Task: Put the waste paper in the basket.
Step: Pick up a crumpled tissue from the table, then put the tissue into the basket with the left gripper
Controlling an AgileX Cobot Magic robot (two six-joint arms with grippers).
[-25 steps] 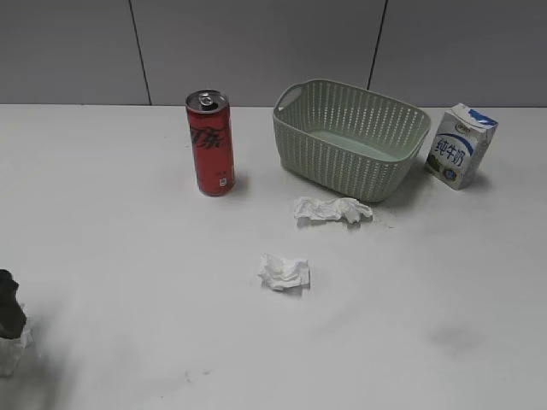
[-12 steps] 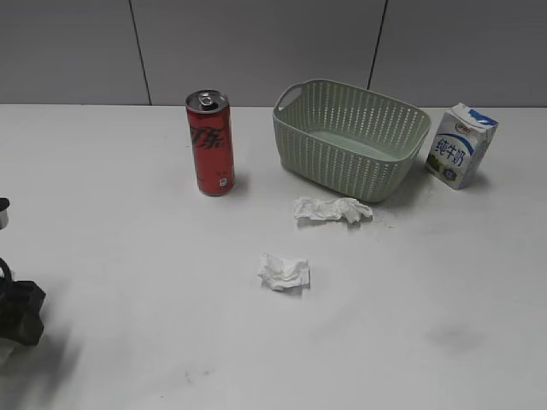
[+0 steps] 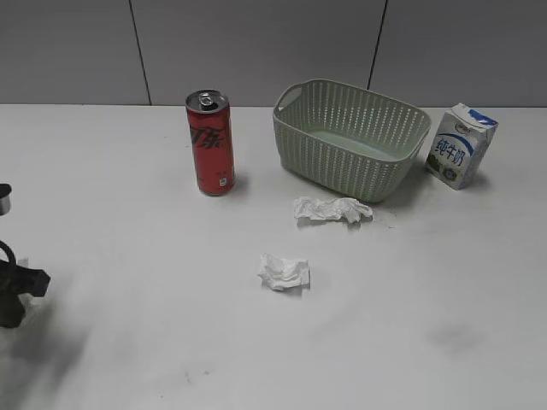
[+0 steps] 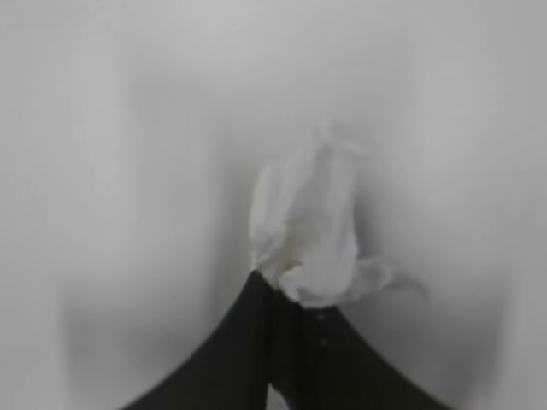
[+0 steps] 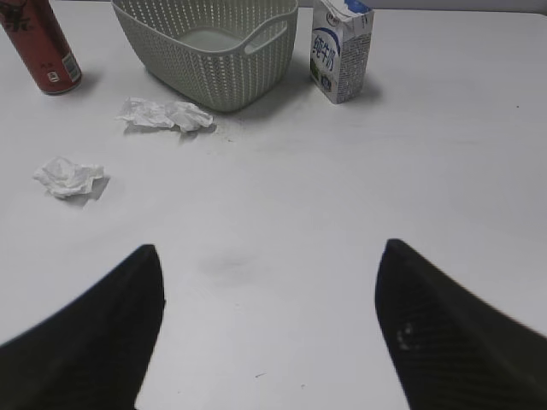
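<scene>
Two crumpled white paper wads lie on the white table: one [image 3: 333, 209] just in front of the basket, one [image 3: 284, 272] nearer the middle. Both show in the right wrist view [image 5: 167, 114] [image 5: 68, 177]. The pale green slotted basket [image 3: 342, 166] stands at the back, seemingly without any paper inside, and shows in the right wrist view [image 5: 214, 81]. My left gripper [image 3: 13, 295] is at the far left edge, shut on a third wad [image 4: 308, 231] on the table; the fingertips [image 4: 286, 290] pinch its lower end. My right gripper [image 5: 269, 252] is open and holds nothing, over bare table.
A red can [image 3: 210, 143] stands left of the basket. A white-and-blue milk carton [image 3: 461, 145] stands to the right of it. Both show in the right wrist view: can [image 5: 38, 43], carton [image 5: 340, 49].
My left gripper has come down a little at the left edge and shut on the wad. The other two wads on the table, the basket, can and carton have not moved.
</scene>
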